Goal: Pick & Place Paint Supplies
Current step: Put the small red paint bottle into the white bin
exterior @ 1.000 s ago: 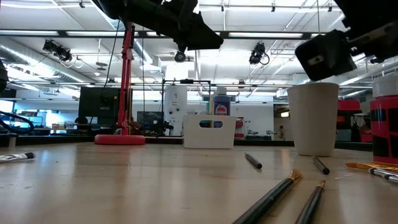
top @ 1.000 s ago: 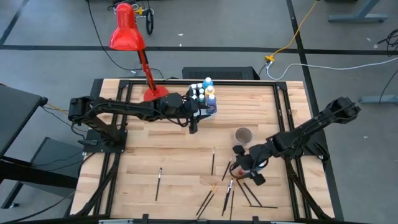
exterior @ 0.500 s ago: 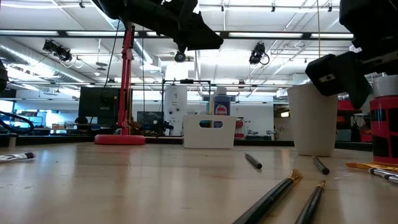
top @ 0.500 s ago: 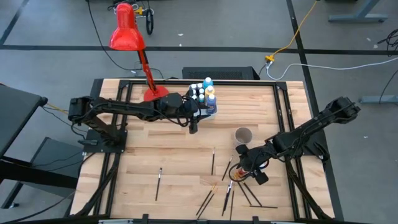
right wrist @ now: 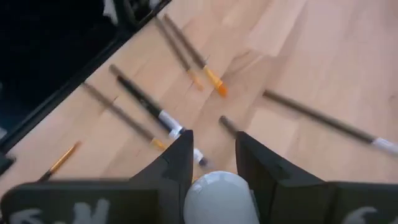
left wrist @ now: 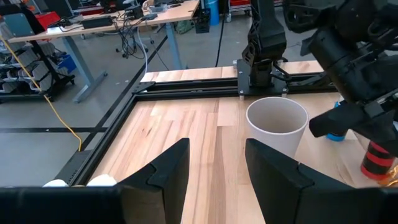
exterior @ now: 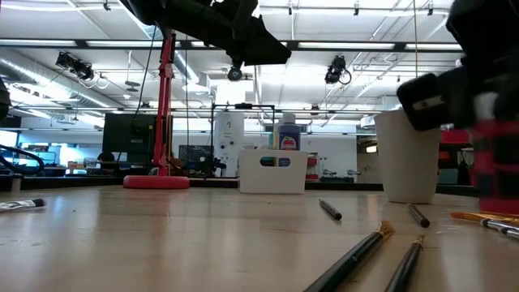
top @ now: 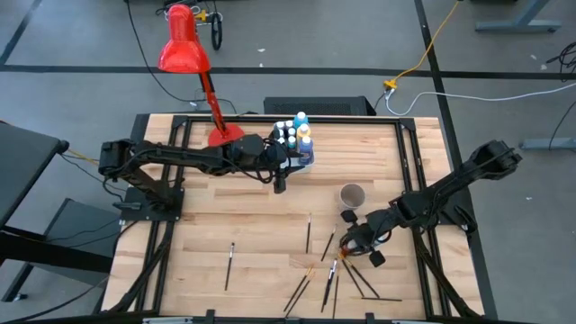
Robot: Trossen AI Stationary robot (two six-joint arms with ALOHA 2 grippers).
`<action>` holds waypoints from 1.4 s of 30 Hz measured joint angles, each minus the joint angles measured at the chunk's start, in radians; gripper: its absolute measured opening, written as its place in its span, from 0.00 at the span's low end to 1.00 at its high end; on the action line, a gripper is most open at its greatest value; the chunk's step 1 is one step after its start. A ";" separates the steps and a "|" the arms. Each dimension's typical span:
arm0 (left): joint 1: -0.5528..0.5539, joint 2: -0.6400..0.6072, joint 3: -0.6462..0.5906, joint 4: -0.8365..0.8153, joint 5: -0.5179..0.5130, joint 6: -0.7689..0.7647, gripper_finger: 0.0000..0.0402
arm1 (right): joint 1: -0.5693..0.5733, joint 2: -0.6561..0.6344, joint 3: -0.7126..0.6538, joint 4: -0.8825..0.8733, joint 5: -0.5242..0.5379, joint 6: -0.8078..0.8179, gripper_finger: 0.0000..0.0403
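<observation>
right claw [right wrist: 211, 162] apparently pinching red paint bottle [right wrist: 219, 198].

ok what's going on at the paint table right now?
The right gripper is closing around a red paint bottle next to the white cup, with loose paintbrushes scattered on the table around it. The left gripper hangs open beside the white tub of paint bottles, holding nothing.

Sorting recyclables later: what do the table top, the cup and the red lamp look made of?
Table top: wood, pale planks with visible grain, satin finish. Cup: looks like paper or thin plastic, matte white, thin rim; hard to tell which. Red lamp: probably painted metal, glossy red shade.
</observation>
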 joint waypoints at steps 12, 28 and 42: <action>0.000 0.000 0.000 0.000 0.000 -0.024 0.42 | -0.028 -0.002 0.196 0.224 0.388 -0.347 0.29; 0.000 -0.186 0.000 -0.199 -0.302 -0.047 0.42 | -0.385 0.261 0.523 0.110 0.578 -0.178 0.26; -0.003 -0.431 0.001 -0.412 -0.355 0.012 0.42 | -0.525 0.553 0.626 0.211 0.648 0.004 0.24</action>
